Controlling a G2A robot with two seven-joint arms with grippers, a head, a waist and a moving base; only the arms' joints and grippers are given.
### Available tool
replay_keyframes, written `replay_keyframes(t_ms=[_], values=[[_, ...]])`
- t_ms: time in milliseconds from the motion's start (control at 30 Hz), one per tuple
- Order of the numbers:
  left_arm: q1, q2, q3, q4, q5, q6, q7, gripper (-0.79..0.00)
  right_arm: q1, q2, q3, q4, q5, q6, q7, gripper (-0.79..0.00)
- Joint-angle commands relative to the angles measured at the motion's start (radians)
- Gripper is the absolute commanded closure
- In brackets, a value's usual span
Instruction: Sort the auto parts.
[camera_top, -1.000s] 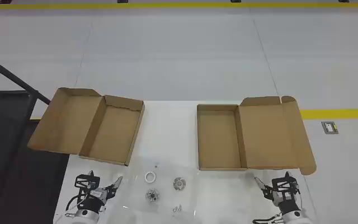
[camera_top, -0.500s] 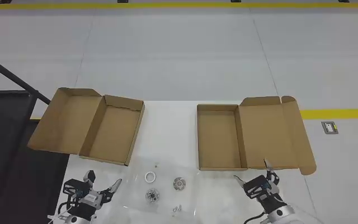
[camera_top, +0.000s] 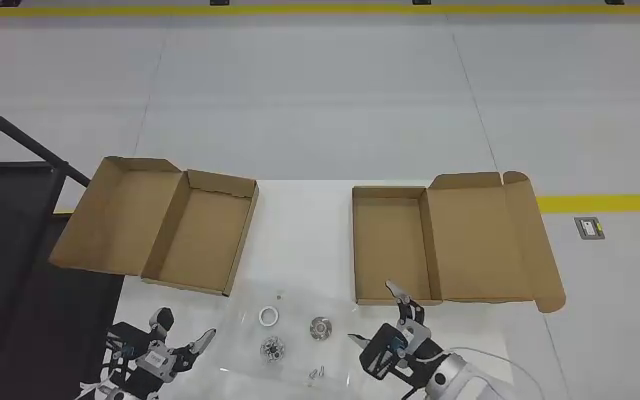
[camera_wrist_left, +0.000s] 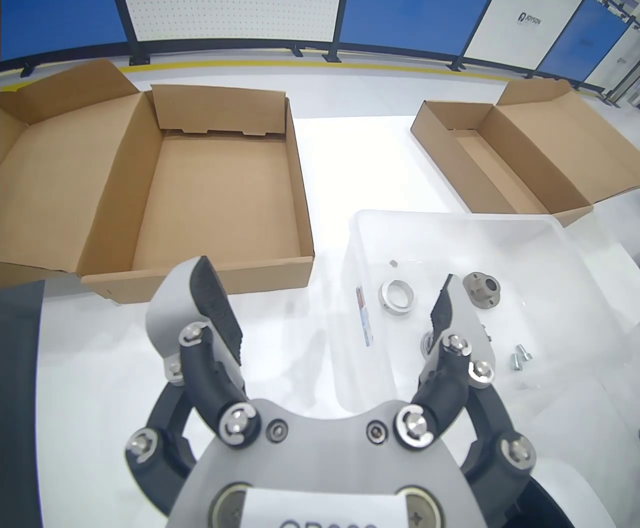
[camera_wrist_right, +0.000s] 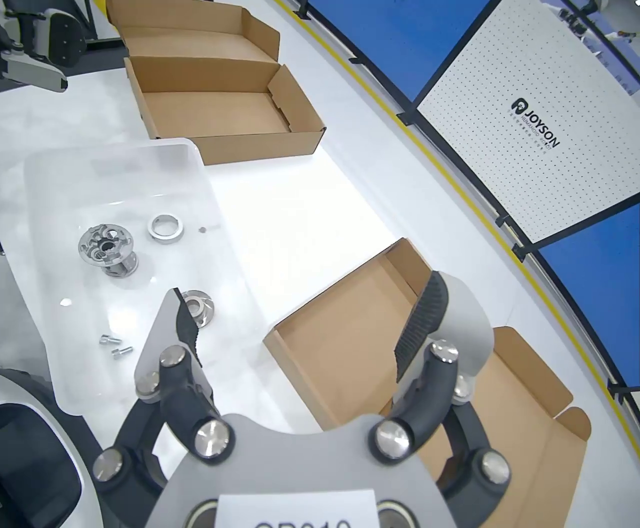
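Note:
Several metal auto parts lie in a clear plastic tray (camera_wrist_left: 450, 216): a silver ring (camera_top: 268, 316) (camera_wrist_left: 397, 296) (camera_wrist_right: 166, 227), a flanged hub (camera_top: 320, 326) (camera_wrist_left: 481, 285) (camera_wrist_right: 199, 304), a toothed hub (camera_top: 272, 348) (camera_wrist_right: 107, 247) and two small screws (camera_top: 318, 374) (camera_wrist_left: 520, 357) (camera_wrist_right: 115, 345). My left gripper (camera_top: 187, 327) (camera_wrist_left: 332, 310) hangs open at the tray's left side, with nothing between its fingers. My right gripper (camera_top: 375, 315) (camera_wrist_right: 305, 320) is open and empty just right of the tray, one finger close to the flanged hub.
An open cardboard box (camera_top: 200, 240) (camera_wrist_left: 220, 195) (camera_wrist_right: 220, 110) lies at the back left, its lid folded outward. A second open box (camera_top: 392, 245) (camera_wrist_left: 500, 155) (camera_wrist_right: 350, 340) lies at the back right. Bare white table (camera_top: 300, 230) runs between them.
My right gripper has swung left from the table's front right corner to just beside the parts. The left gripper has risen and moved slightly toward the front edge. The parts have not moved.

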Motion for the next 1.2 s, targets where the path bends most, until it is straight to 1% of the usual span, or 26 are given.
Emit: replay_keyframes(t_ms=[0, 67, 100, 133, 200, 233, 300, 367, 500, 567, 600, 900, 933, 1000, 1100, 1167], values=[[0.0, 0.0, 0.0, 0.0, 0.0, 0.0, 0.0, -0.785, 0.0, 0.0, 0.0, 0.0, 0.0, 0.0, 0.0, -0.785], [0.0, 0.0, 0.0, 0.0, 0.0, 0.0, 0.0, -0.785, -0.012, -0.001, 0.012, -0.005, 0.021, 0.026, -0.031, -0.785], [-0.003, -0.001, 0.002, 0.001, -0.003, 0.008, -0.002, -0.785, -0.027, 0.001, 0.021, -0.003, 0.004, 0.035, -0.041, -0.785], [-0.007, -0.002, 0.007, 0.001, -0.007, 0.016, -0.008, -0.785, -0.032, 0.004, 0.015, 0.0, -0.036, 0.004, -0.028, -0.785], [-0.017, -0.004, 0.008, 0.003, -0.021, 0.058, -0.006, -0.785, -0.005, 0.004, -0.019, 0.011, -0.066, -0.059, 0.006, -0.785], [-0.021, -0.006, 0.007, 0.004, -0.036, 0.073, -0.005, -0.785, 0.025, 0.002, -0.045, 0.025, -0.073, -0.085, 0.033, -0.785], [-0.029, -0.007, -0.008, 0.008, -0.06, 0.086, -0.006, -0.785, 0.091, -0.009, -0.098, 0.069, -0.031, -0.099, 0.072, -0.785], [-0.035, -0.007, -0.024, 0.014, -0.089, 0.094, -0.009, -0.785, 0.171, -0.021, -0.165, 0.116, -0.009, -0.149, 0.117, -0.785], [-0.046, -0.007, -0.047, 0.02, -0.122, 0.096, -0.035, -0.785, 0.322, -0.054, -0.286, 0.234, 0.109, -0.212, 0.213, -0.785], [-0.047, -0.005, -0.044, 0.018, -0.124, 0.066, -0.053, -0.785, 0.386, -0.073, -0.335, 0.285, 0.165, -0.198, 0.289, -0.785], [-0.047, -0.005, -0.044, 0.018, -0.124, 0.066, -0.053, -0.785, 0.412, -0.081, -0.349, 0.304, 0.18, -0.176, 0.334, -0.785], [-0.047, -0.005, -0.044, 0.018, -0.124, 0.066, -0.053, -0.785, 0.411, -0.081, -0.349, 0.301, 0.182, -0.181, 0.323, -0.785], [-0.047, -0.005, -0.044, 0.018, -0.124, 0.066, -0.053, -0.785, 0.409, -0.079, -0.346, 0.299, 0.186, -0.199, 0.293, -0.785], [-0.047, -0.005, -0.044, 0.018, -0.124, 0.066, -0.053, -0.785, 0.413, -0.071, -0.335, 0.31, 0.149, -0.277, 0.223, -0.785], [-0.047, -0.005, -0.044, 0.018, -0.124, 0.066, -0.053, -0.785, 0.429, -0.07, -0.384, 0.32, 0.069, -0.346, 0.212, -0.785], [-0.047, -0.005, -0.044, 0.018, -0.124, 0.066, -0.053, -0.785, 0.457, -0.079, -0.425, 0.354, 0.05, -0.371, 0.249, -0.785]])
